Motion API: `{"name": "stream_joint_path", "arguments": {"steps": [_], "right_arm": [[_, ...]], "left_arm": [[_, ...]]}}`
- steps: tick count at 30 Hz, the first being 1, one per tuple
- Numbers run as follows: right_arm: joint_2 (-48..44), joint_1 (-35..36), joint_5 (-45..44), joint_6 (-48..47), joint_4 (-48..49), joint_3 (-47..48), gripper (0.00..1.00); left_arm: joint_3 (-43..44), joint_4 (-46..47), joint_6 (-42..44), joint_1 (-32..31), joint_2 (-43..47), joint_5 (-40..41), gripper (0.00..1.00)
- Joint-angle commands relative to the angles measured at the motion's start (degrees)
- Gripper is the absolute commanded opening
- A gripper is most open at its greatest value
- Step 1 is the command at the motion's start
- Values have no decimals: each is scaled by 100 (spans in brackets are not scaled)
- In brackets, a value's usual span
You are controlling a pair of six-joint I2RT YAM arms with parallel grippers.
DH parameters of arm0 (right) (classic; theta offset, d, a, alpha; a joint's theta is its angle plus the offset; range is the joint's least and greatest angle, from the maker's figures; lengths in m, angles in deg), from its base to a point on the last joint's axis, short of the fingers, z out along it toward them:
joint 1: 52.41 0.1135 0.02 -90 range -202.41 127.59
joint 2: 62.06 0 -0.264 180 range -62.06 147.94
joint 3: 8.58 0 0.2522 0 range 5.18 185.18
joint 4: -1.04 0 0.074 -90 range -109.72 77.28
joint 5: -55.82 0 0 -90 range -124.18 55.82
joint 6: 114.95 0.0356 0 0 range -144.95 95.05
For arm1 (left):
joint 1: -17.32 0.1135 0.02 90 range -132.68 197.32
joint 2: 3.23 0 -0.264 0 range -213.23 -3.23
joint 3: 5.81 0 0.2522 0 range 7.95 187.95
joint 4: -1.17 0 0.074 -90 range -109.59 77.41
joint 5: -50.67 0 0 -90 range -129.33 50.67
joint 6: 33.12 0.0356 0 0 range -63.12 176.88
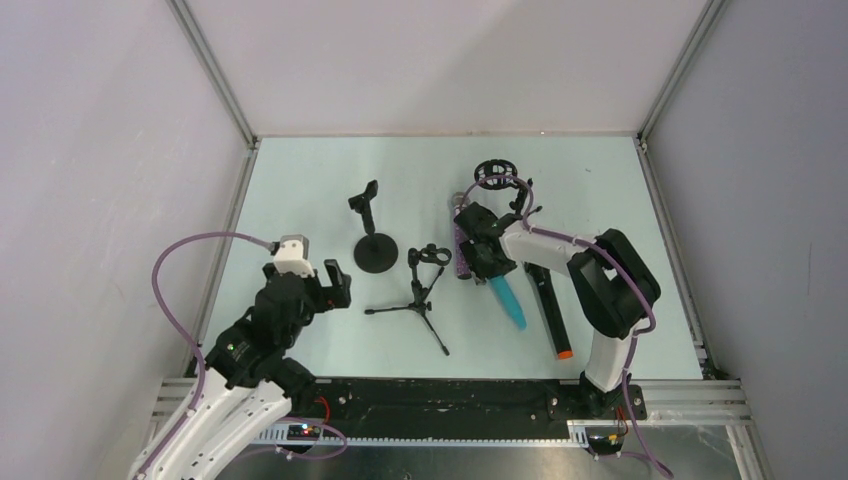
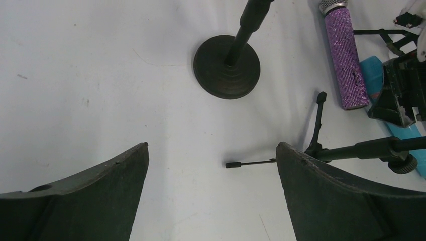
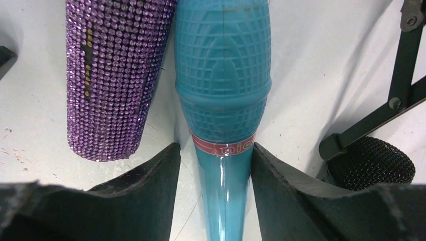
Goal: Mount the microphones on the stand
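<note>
Between right fingers [image 3: 135, 201], red band [image 3: 223, 147] on blue microphone [image 3: 223, 95], unseen overhead.

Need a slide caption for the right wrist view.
Right gripper straddles the blue mic, jaws not yet closed; purple mic lies alongside.

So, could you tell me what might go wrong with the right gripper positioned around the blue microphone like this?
1. The purple glitter mic lies right alongside the blue microphone, so a finger of the right gripper could nudge or roll it.
2. The fingers flank the glossy, tapering handle just below the head, so it may slip or tilt when lifted.
</note>
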Motion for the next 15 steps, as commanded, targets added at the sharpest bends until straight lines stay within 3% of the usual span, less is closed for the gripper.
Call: {"name": "stream_joint_path", "arguments": {"steps": [1, 6, 12, 15], "right_arm": [[248, -101, 145, -206, 97, 156, 54], [316, -368, 698, -342, 43, 157, 39], [182, -515, 1196, -462, -13, 156, 32], [94, -519, 1240, -457, -66, 159, 20]], "left_arm": [[222, 279, 168, 31, 1, -153, 100], [179, 316, 166, 30, 80, -172, 100], [112, 342, 152, 23, 173, -31, 100], [95, 352, 146, 35, 223, -15, 100]]}}
